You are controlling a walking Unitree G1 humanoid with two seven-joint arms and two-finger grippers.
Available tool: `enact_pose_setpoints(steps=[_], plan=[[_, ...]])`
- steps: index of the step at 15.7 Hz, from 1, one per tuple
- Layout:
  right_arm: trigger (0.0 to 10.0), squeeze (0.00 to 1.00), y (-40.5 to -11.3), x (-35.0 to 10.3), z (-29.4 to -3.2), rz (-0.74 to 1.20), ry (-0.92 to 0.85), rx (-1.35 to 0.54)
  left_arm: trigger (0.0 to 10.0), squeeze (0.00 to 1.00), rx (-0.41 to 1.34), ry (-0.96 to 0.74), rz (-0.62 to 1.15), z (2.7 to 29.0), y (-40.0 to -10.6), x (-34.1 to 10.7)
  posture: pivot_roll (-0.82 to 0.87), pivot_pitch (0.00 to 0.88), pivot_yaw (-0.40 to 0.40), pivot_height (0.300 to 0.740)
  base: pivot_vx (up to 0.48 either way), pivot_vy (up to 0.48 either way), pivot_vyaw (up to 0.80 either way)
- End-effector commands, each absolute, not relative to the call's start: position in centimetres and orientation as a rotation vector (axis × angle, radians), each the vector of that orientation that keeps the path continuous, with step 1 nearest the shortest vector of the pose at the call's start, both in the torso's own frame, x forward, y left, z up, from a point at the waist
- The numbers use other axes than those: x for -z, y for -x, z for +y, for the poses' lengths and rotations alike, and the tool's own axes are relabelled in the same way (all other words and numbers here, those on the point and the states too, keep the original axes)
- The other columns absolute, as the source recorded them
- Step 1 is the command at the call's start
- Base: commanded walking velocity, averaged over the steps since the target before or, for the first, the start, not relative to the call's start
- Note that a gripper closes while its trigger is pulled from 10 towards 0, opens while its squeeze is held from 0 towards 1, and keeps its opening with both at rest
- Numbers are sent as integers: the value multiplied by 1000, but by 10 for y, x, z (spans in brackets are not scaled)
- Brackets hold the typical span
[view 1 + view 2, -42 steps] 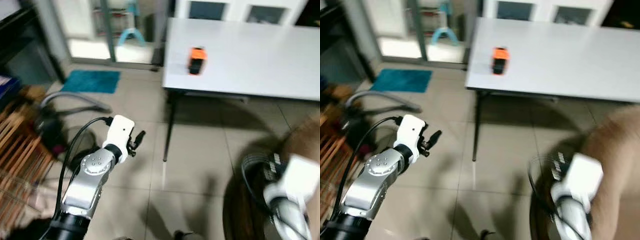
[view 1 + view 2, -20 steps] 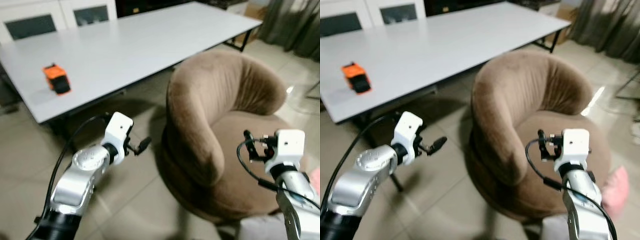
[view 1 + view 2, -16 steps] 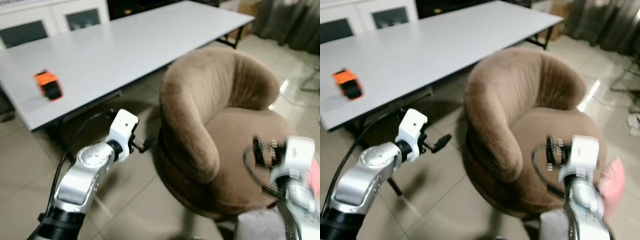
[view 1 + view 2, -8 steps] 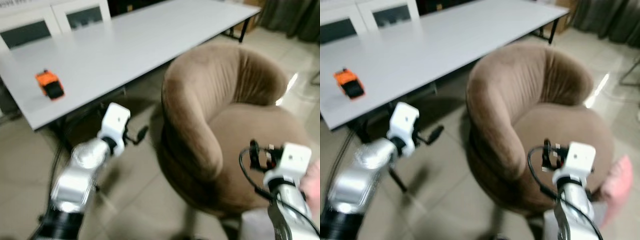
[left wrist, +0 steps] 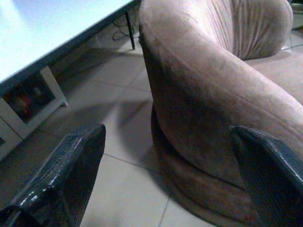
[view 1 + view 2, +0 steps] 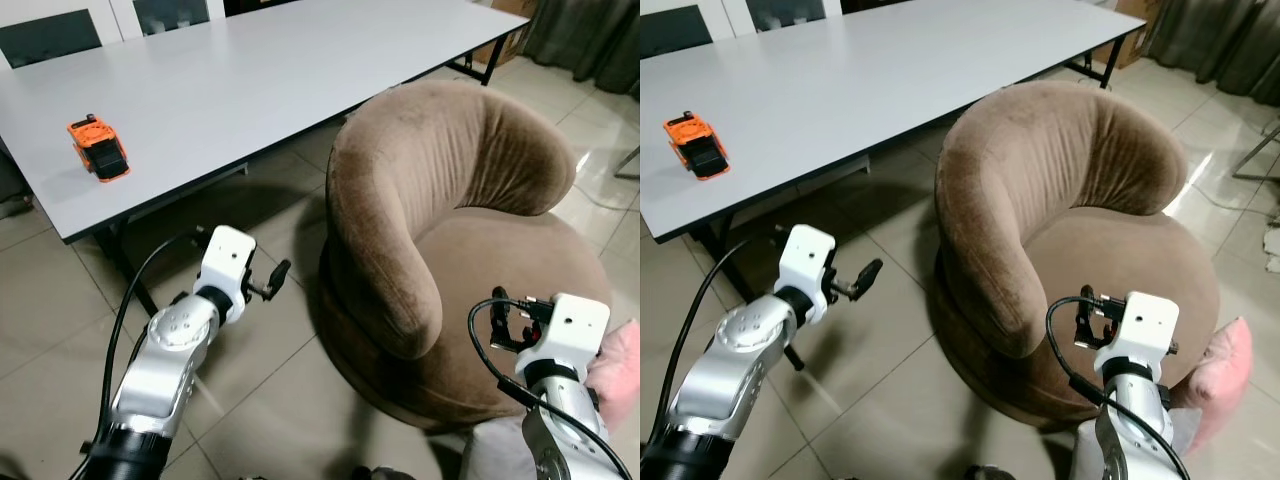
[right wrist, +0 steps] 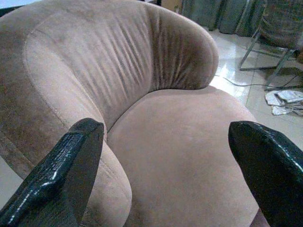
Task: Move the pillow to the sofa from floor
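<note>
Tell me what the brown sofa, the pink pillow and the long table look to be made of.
Brown sofa: probably velvet or microsuede upholstery; matte, with a brushed nap and soft vertical creases on the backrest.
Pink pillow: seemingly soft fabric, plump and matte; the weave is too small to tell.
Long table: smooth pale top, likely laminate or painted board with a faint sheen, on thin dark legs that look like metal.

Even indoor light, sharp head views, glare on the floor tiles (image 6: 1196, 172), wrist views softer.
</note>
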State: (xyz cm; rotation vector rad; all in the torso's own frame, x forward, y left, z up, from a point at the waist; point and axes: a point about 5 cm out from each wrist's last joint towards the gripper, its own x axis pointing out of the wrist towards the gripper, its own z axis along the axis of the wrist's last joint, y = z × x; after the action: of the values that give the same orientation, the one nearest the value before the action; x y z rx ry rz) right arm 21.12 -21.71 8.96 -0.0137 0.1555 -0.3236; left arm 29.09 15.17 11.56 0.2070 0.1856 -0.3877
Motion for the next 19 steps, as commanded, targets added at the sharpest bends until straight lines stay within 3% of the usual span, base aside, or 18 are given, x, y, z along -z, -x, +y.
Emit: enact_pose_setpoints(steps=[1,7,10,14,17,19], plan=[[10000,0,-208,-94,-217,145,21,343,10000,0,401,-218,181,149,-293,-115,62,49,-10,740,0,480,0],[10000,0,-189,-95,-215,164,2,422,10000,0,453,-254,134,142,-303,-121,19,28,15,740,0,400,-267],[10000,0,-181,-93,-212,187,-4,464,10000,0,521,-315,101,131,-303,-120,-1,10,28,740,0,-480,0],[10000,0,-182,-94,-209,190,9,466,10000,0,517,-307,109,130,-306,-117,-2,13,27,740,0,-480,-600],[10000,0,-186,-95,-211,198,53,441,10000,0,498,-302,107,133,-306,-117,10,25,13,740,0,-480,0],[10000,0,-188,-95,-211,204,54,439,10000,0,478,-300,126,138,-307,-114,16,30,4,740,0,362,0]])
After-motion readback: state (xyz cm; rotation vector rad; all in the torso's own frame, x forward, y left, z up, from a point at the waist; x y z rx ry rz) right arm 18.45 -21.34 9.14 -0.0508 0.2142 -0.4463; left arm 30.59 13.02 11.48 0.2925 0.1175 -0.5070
